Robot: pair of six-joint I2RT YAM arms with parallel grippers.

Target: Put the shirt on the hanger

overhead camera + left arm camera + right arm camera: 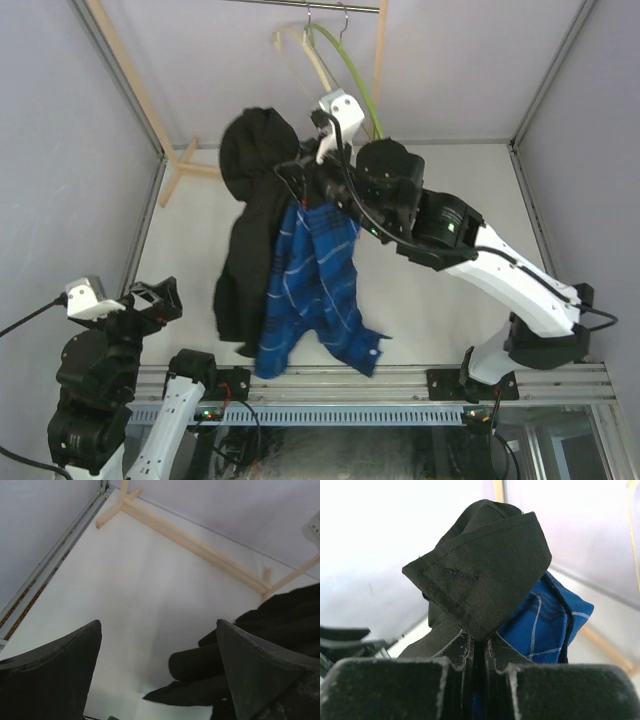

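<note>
The black shirt (250,200) hangs in the air from my right gripper (308,178), which is shut on its collar. The pinched collar (480,570) stands up between the closed jaws of my right gripper (479,642) in the right wrist view. The shirt's lower part hangs free above the table. The lime-green hanger (355,80) hangs by its hook from the rail at the back, just behind the right wrist. My left gripper (155,300) is open and empty at the near left. In the left wrist view my left gripper (157,630) has a fold of the shirt (270,630) at its right.
A blue plaid shirt (315,290) hangs together with the black one and shows beside the collar (545,625). A cream hanger (305,50) hangs next to the green one. The wooden rack's foot (200,542) lies along the back left. Grey walls enclose the table.
</note>
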